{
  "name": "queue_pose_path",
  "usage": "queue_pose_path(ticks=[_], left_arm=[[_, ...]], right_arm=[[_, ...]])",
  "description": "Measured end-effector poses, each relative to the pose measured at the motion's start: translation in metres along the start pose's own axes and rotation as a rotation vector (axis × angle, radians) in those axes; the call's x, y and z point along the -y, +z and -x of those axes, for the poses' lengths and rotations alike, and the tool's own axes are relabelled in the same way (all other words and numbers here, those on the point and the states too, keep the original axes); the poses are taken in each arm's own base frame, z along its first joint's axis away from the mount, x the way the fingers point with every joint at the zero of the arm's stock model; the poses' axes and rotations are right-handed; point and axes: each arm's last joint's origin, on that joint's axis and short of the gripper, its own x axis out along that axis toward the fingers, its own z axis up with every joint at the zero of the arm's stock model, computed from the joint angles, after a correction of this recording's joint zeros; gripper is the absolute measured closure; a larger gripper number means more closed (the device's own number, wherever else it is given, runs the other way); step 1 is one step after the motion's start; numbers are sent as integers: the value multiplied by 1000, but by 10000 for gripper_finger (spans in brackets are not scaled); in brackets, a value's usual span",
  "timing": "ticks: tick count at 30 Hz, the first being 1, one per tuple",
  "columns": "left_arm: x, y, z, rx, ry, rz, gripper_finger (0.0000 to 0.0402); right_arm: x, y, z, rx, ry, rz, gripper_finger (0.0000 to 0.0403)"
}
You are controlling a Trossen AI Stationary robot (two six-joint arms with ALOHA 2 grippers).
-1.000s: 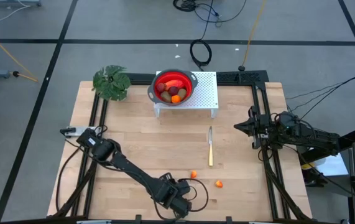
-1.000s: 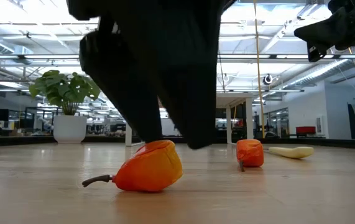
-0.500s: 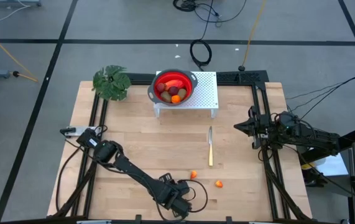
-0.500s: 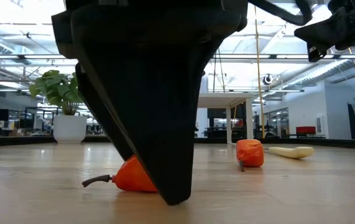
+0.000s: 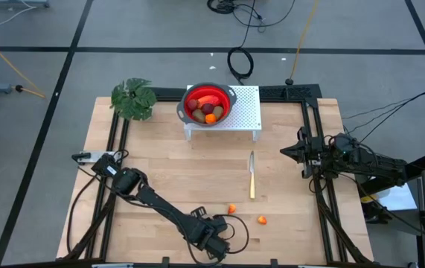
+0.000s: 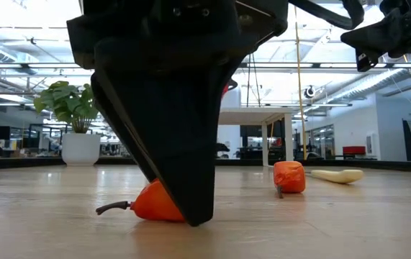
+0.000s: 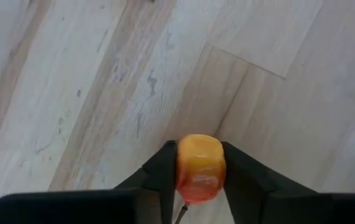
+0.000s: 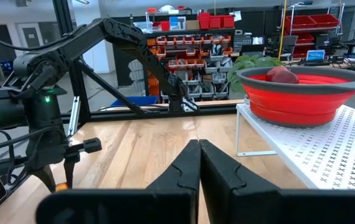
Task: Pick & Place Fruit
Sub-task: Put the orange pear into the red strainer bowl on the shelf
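Left gripper [image 7: 200,171] clamping orange fruit [image 7: 200,168], near table [image 5: 160,179] front edge

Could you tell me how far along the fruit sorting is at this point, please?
Done: several fruits already sit in the red bowl on the white rack.
In hand: the left claw has its fingers on both sides of an orange fruit on the table.
Left: lifting that one to the bowl, then the other orange fruit nearby. The right claw waits shut at the table's right edge.

no text, labels or numbers can be read — none.
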Motion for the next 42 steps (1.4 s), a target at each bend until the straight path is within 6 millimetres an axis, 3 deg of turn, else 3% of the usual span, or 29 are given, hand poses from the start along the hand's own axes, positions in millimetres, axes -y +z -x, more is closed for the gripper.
queue_pose_path(ticks=[11, 18, 24, 29, 36, 42], left_arm=[[-2, 3, 0, 3, 6, 49, 318], [-12, 18, 9, 12, -15, 96, 318], [-22, 36, 34, 59, -76, 101, 318], [-26, 51, 68, 153, -177, 76, 318], [-25, 72, 113, 376, -363, 33, 318], [-17, 87, 137, 580, -508, -33, 318]], right_arm=[[0, 0, 0, 0, 0, 0, 403], [0, 0, 0, 0, 0, 0, 403], [0, 0, 0, 0, 0, 0, 403], [0, 0, 0, 0, 1, 0, 403], [0, 0, 0, 1, 1, 0, 403], [0, 0, 0, 1, 2, 0, 403]])
